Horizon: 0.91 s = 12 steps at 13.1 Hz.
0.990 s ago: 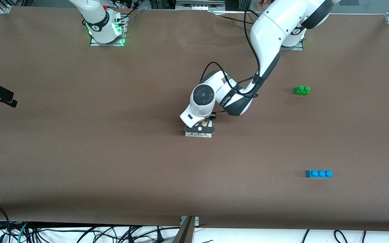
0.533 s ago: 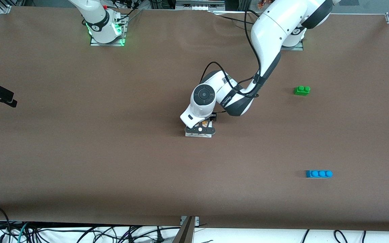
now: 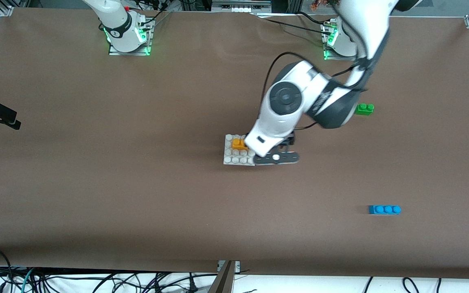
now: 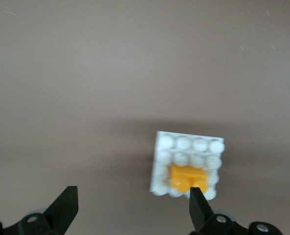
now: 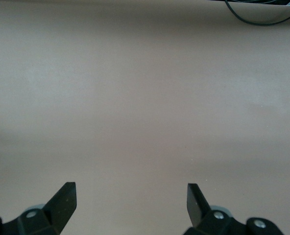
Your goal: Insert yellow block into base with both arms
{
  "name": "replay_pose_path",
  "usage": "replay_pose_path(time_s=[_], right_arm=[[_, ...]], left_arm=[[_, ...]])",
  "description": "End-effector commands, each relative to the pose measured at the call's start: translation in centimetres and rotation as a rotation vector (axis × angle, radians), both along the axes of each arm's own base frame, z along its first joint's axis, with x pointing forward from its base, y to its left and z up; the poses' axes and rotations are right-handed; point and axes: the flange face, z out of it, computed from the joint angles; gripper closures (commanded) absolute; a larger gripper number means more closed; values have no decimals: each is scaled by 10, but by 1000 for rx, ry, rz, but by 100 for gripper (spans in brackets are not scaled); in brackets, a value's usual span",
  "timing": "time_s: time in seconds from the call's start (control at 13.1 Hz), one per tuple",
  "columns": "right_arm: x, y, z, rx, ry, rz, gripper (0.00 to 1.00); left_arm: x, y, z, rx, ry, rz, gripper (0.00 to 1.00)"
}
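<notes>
We see the yellow block [image 3: 239, 143] seated on the base [image 3: 229, 159] — left gripper [image 4: 132, 208] spread wide, empty, above the base's edge; right gripper [image 5: 130, 203] wide too — waiting over bare table.

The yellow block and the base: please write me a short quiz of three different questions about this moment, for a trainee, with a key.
1. True or false: the yellow block sits on the base.
2. Which brick lies nearest to the front camera? A) the green brick B) the blue brick C) the yellow block
3. Fill in: the left gripper is ____ and holds nothing.

Key:
1. True. The block is on the studs of the base, and no gripper touches it.
2. B.
3. Open. It is above the base, at the edge toward the left arm's end of the table. The right gripper, also open, waits over bare table.
</notes>
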Motion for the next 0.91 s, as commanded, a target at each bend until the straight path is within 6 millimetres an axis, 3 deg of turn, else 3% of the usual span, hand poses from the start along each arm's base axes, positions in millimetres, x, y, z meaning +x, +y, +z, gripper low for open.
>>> replay_pose_path(time_s=[0.0, 0.23, 0.38, 0.53, 0.61, 0.84], right_arm=[[0, 0, 4, -6, -6, 17, 0], [0, 2, 4, -6, -6, 18, 0], [0, 2, 4, -6, -4, 18, 0], [0, 2, 4, -7, -2, 18, 0], [0, 2, 4, -7, -2, 20, 0], [0, 2, 3, -7, -1, 18, 0]], left_arm=[[-4, 55, 48, 57, 37, -67, 0], [-1, 139, 105, 76, 77, -149, 0], [-10, 191, 146, 16, 63, -193, 0], [-33, 242, 161, 19, 64, -215, 0], [-44, 260, 159, 33, 67, -208, 0], [-58, 293, 163, 43, 62, -207, 0]])
